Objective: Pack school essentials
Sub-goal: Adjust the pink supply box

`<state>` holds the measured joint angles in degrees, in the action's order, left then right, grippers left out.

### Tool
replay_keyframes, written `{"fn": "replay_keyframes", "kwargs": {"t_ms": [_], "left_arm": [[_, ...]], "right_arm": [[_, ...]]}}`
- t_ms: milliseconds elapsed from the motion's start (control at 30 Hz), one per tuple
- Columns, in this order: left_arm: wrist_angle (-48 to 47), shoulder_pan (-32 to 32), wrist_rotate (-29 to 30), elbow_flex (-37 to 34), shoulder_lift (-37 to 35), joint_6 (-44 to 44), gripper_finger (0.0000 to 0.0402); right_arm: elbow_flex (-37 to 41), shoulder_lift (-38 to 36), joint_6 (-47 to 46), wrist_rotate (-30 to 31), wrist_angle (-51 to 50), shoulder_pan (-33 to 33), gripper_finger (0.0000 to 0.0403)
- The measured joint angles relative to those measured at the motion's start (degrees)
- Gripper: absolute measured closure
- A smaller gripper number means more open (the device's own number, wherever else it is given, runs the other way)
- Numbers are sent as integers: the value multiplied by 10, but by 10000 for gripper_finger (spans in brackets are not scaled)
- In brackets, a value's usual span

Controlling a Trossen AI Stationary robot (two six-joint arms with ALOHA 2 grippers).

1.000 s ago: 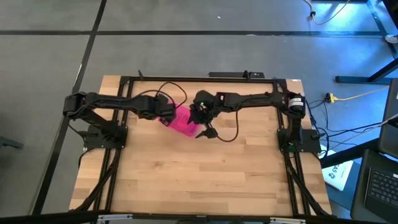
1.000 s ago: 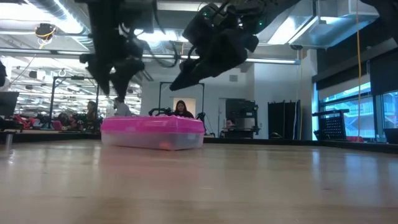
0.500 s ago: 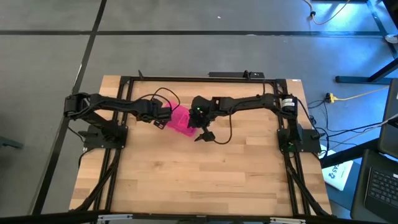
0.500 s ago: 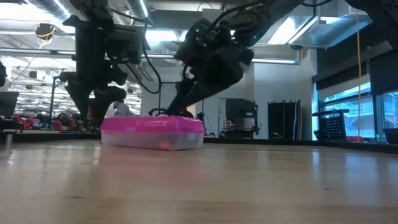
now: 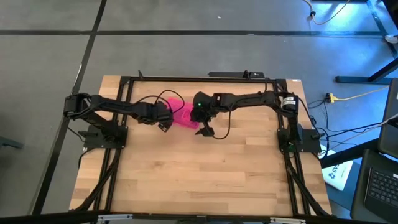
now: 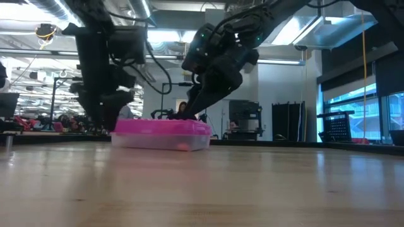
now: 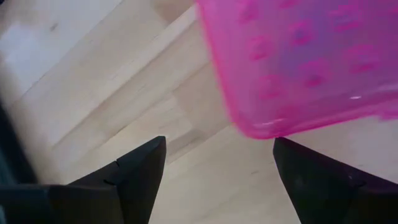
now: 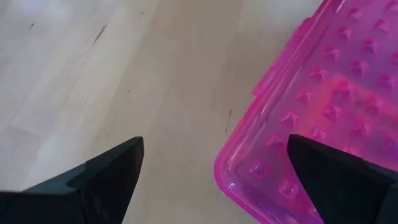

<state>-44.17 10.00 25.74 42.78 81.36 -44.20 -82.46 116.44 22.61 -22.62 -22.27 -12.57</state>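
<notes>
A clear plastic box with a pink studded lid (image 5: 183, 115) stands flat on the wooden table, left of centre toward the far side; it also shows in the low view (image 6: 161, 133). My left gripper (image 7: 217, 168) is open and low at the box's left end, with a lid corner (image 7: 261, 127) between its fingers. My right gripper (image 8: 214, 168) is open above the box's right end, one finger over the lid (image 8: 311, 93). The stationery is out of view; only a small reddish thing (image 6: 183, 146) shows through the clear wall. My left gripper stands astride the lid's corner (image 7: 261, 127), coming slanting down from the table's left; I cannot tell whether a finger touches it. My right gripper reaches down to the lid's top near its right end (image 6: 192, 116); one finger (image 8: 336, 177) overlaps the lid, and whether it touches cannot be told.
Bare wooden table (image 5: 199, 174) spreads toward the near edge and to the right of the box. Black frame rails (image 5: 186, 79) run along the far edge and both sides. Cables loop from both arms over the box area. People and equipment show in the room behind.
Both grippers have come down to the box, the left at its left end and the right moving down over its right end. The box has slid a little along the table toward the right and far side, staying flat.
</notes>
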Motion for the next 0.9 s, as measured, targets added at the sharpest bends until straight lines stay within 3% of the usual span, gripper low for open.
{"fn": "replay_keyframes", "kwargs": {"t_ms": [200, 433, 633, 900], "left_arm": [[55, -3, -24, 0, 0, 14, 107], [51, -4, -47, 0, -5, 28, 108], [16, 1, -7, 0, -27, 28, 108], [11, 13, -6, 0, -31, 43, 108]], "right_arm": [[0, -1, -13, 19, -5, -11, 4], [0, -1, -16, 26, -23, -24, 4], [-1, -1, -8, 26, -44, -34, 4], [2, -17, 2, 56, -77, -55, 4]]}}
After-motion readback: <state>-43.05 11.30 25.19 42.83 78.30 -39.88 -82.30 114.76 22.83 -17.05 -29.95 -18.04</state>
